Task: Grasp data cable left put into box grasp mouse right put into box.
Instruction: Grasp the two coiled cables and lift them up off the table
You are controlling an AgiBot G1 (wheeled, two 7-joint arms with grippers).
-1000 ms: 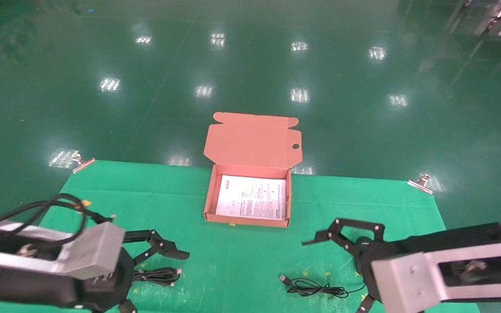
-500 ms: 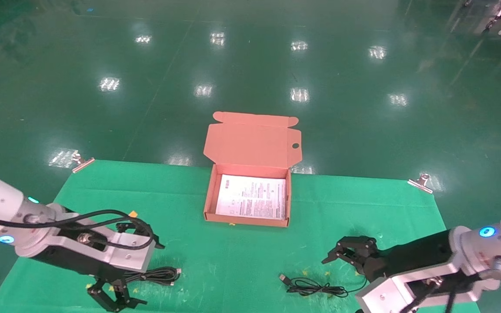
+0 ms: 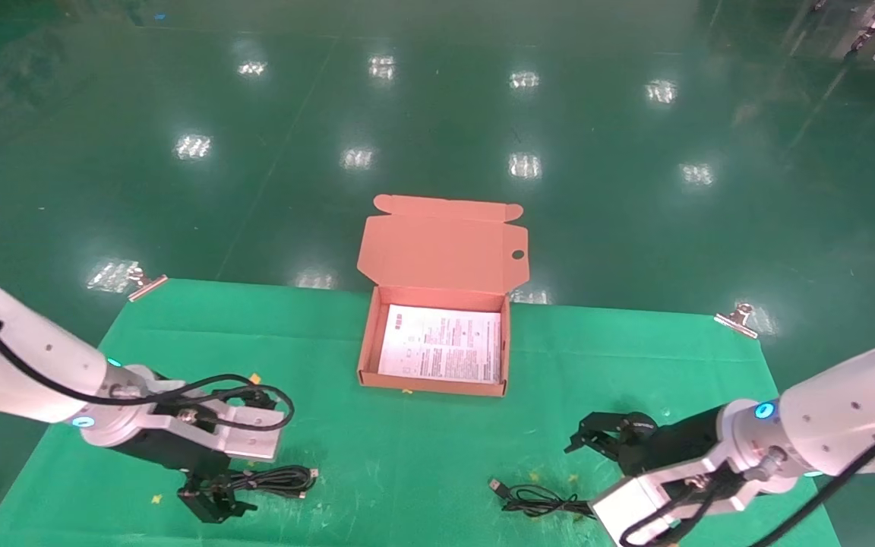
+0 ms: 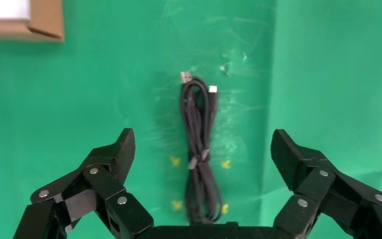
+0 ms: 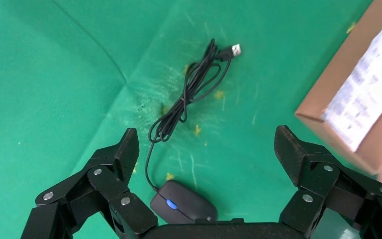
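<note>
Left claw [image 4: 202, 149] hangs spread wide over the cable [image 4: 199, 149]; right claw [image 5: 206, 149] gapes above the mouse [image 5: 183, 201].

My claws, the left gripper [image 4: 202, 152] and the right gripper [image 5: 206, 149], are black with silver rivets. The data cable [image 4: 199, 149] is black with a silver plug. The mouse [image 5: 183, 201] is black with a blue scroll wheel. The box [image 3: 365, 357] is salmon-orange, holding a white printed sheet [image 3: 441, 343]. The cloth [image 3: 422, 456] is bright green with yellow marks.
</note>
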